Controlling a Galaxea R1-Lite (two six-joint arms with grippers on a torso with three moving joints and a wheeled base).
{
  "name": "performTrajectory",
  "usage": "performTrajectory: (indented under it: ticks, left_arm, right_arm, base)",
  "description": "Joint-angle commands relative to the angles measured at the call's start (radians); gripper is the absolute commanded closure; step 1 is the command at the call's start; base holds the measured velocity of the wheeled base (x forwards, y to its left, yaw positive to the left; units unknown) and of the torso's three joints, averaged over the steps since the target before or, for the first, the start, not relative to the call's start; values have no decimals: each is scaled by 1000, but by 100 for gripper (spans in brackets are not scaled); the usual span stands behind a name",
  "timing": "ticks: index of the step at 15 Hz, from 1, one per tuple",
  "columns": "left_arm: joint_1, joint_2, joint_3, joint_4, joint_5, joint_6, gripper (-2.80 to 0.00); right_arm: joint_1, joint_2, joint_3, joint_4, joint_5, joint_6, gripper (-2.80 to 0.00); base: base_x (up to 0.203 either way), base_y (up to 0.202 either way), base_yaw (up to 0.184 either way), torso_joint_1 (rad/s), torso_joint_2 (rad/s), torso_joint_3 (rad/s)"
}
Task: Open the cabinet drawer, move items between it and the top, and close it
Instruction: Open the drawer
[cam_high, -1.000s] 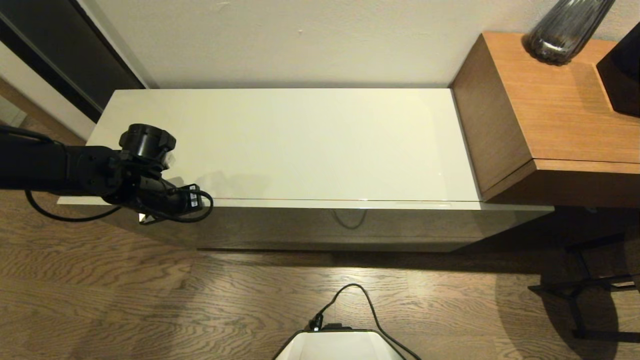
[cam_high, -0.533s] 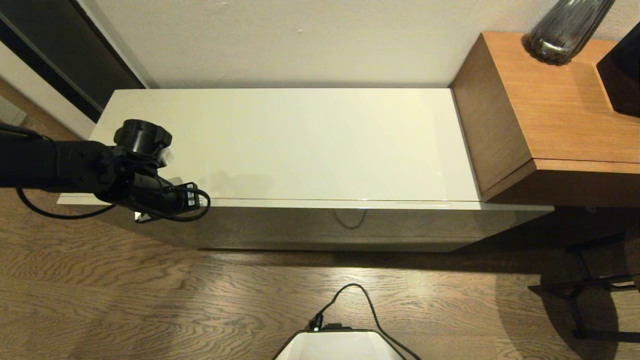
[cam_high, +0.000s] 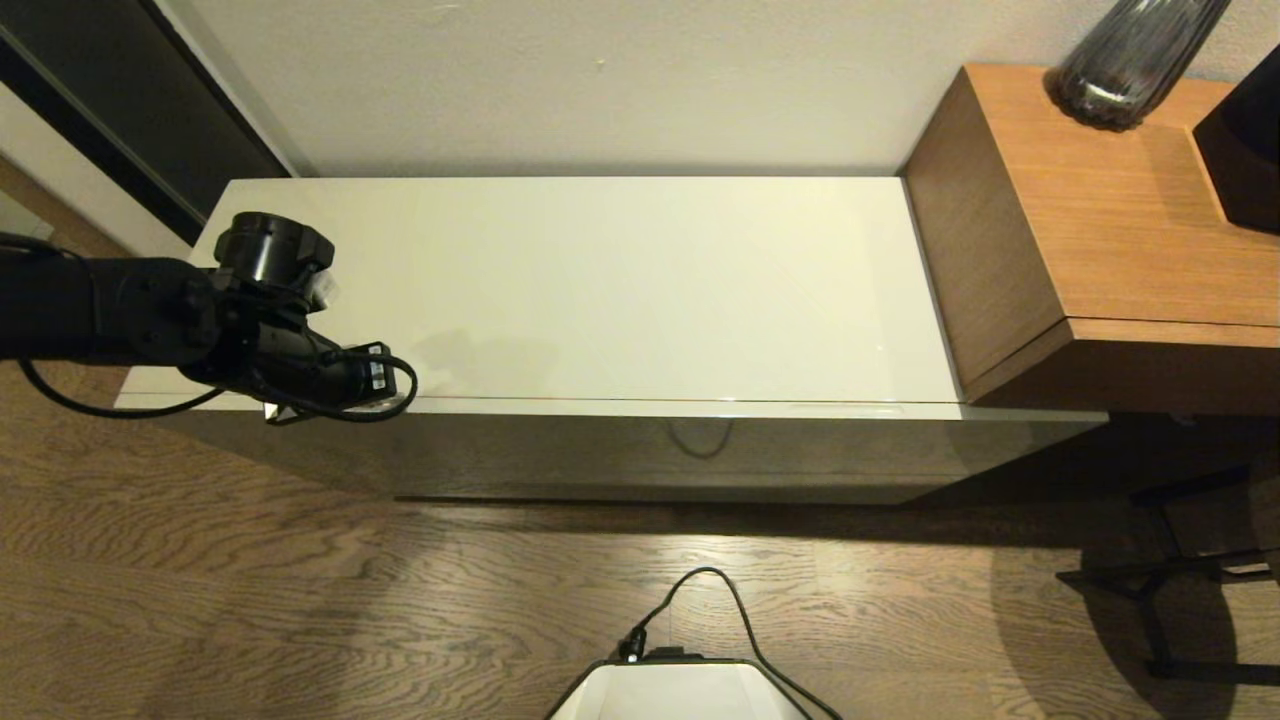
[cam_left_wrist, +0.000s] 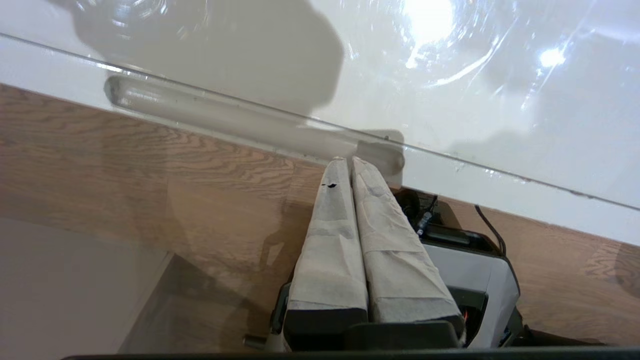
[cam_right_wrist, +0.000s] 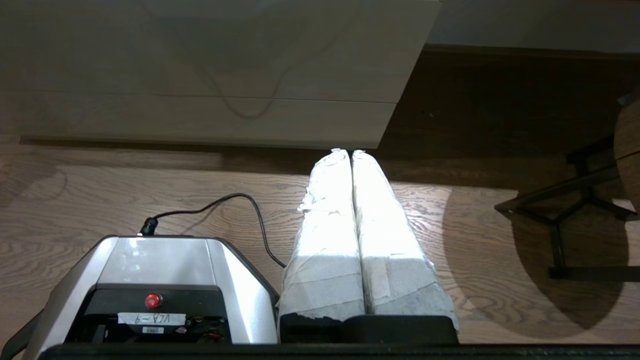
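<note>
Since a second ago the left arm has crept up and a bit toward the wall, so the left gripper (cam_left_wrist: 348, 161) now sits over the front left corner of the top (cam_high: 620, 290) instead of hanging lower in front of it. The drawer (cam_high: 640, 455) is shut, its plain front running the full width of the cabinet just under the top's front lip, and none of the slippers, tape or packet are showing anywhere. In the left wrist view the taped fingers (cam_left_wrist: 330, 235) are pressed flat together with nothing between them, and their tips come right up to the front edge of the top, next to a long shallow groove (cam_left_wrist: 240, 120) along that edge; can't tell if they actually touch it. The right gripper (cam_right_wrist: 348, 152) is parked low in front of the robot, fingers also squeezed together on nothing, pointing at the bottom right corner of the cabinet front above the wood floor (cam_high: 300, 600). Off to the right there's a taller wooden side table (cam_high: 1100, 250) butted against the cabinet with a dark glass vase (cam_high: 1130, 60) on it.
</note>
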Motion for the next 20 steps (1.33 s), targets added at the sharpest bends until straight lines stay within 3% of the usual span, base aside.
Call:
performTrajectory:
  ticks: [1, 12, 17, 20]
  left_arm:
    - [0, 21, -24, -1, 1, -3, 0]
    - [0, 64, -5, -8, -1, -10, 0]
    - [-2, 32, 135, -10, -12, -25, 0]
    - [0, -18, 281, -10, -44, -27, 0]
  right_arm:
    - [0, 2, 0, -1, 0, -1, 0]
    - [1, 2, 0, -1, 0, -1, 0]
    - [0, 2, 0, -1, 0, -1, 0]
    - [0, 2, 0, -1, 0, -1, 0]
  base:
    - [0, 0, 0, 0, 0, 0]
    - [0, 0, 0, 0, 0, 0]
    - [0, 0, 0, 0, 0, 0]
    - [0, 0, 0, 0, 0, 0]
